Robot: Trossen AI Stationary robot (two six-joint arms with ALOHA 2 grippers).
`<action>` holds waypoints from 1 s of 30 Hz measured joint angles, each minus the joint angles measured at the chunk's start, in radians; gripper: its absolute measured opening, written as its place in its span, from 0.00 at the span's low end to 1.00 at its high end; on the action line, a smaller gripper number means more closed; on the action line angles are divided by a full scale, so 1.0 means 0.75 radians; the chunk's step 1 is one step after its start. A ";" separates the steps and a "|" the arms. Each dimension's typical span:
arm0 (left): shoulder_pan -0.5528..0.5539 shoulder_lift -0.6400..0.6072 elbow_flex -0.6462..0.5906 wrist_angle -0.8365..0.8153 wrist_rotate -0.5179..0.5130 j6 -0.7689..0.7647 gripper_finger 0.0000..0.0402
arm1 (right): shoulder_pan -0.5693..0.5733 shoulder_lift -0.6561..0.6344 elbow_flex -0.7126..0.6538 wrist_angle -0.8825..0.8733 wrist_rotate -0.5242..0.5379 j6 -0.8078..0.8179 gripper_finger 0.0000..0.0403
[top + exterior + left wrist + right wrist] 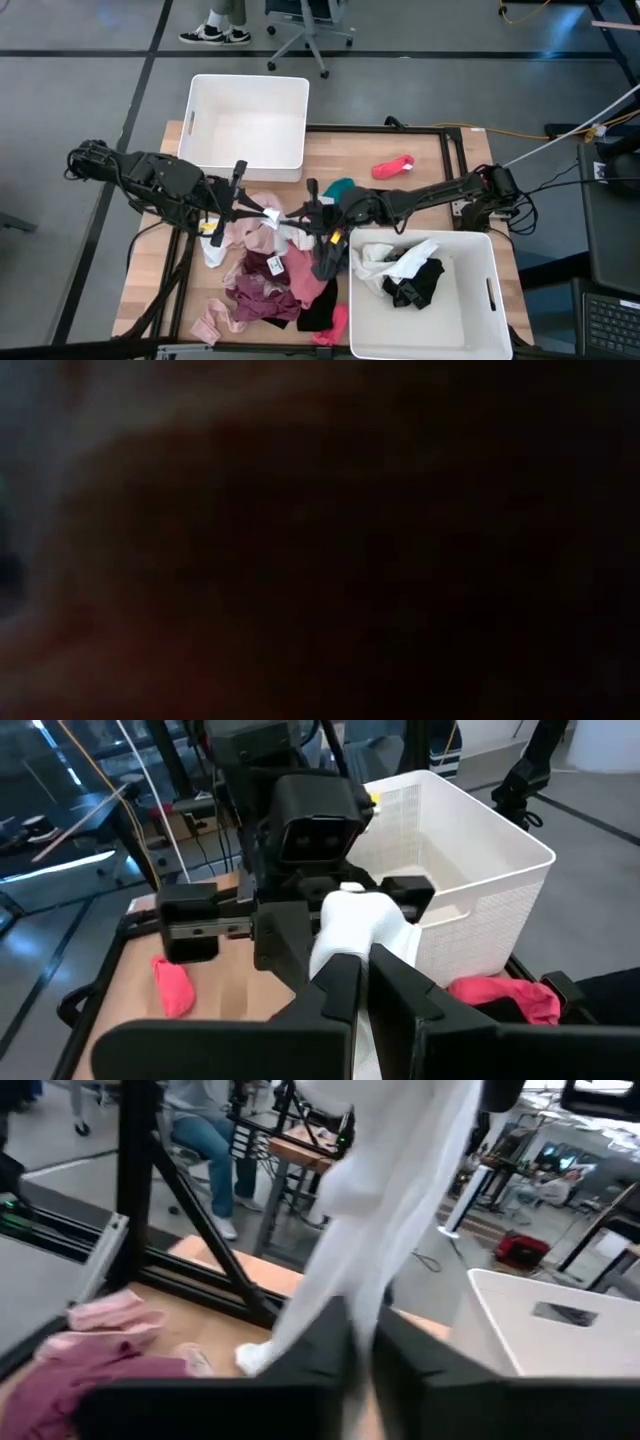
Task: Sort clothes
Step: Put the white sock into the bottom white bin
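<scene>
A white garment (283, 228) is strung between my two grippers above the pile of clothes (265, 285), which is pink, maroon, white and black and lies on the table's near left half. My left gripper (262, 210) comes from the left and is shut on the garment (350, 925). My right gripper (306, 216) comes from the right, faces it and is shut on the same garment (390, 1190). A pink sock (393, 167) and a teal piece (340, 187) lie farther back. The low view is dark. My left gripper (362, 960) pinches one end of the white garment (345, 955) between its two fingers, coming roughly level from the table's left. The cloth bulges out beyond the fingertips, lifted clear of the table. My right gripper (362, 1335) pinches a lower stretch of the white garment (350, 1295) between its two fingers, coming level from the table's right. The cloth runs up and away from the fingers. A loose tail (258, 1355) hangs down beside them toward the table.
A white bin (247, 78) stands at the table's far left. A second white bin (490, 290) at the near right holds white and black garments (405, 270). A black frame edges the table. A person's shoes and a chair base show on the floor beyond.
</scene>
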 joint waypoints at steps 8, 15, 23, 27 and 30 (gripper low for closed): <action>0.000 0.000 0.000 -0.004 -0.036 -0.086 0.07 | 0.002 -0.044 0.000 -0.049 0.101 -0.052 0.02; 0.000 -0.012 0.000 -0.040 -0.072 -0.127 0.28 | 0.017 -0.165 0.000 -0.145 0.163 -0.034 0.04; 0.000 -0.103 0.035 -0.450 -0.076 -0.294 0.40 | 0.171 -0.401 0.000 -0.458 0.518 0.001 0.02; 0.000 -0.134 0.035 -0.630 -0.086 -0.445 0.41 | 0.287 -0.536 0.000 -0.592 0.681 0.112 0.04; 0.000 -0.138 0.035 -0.765 -0.087 -0.538 0.41 | 0.380 -0.632 0.000 -0.661 0.738 0.207 0.04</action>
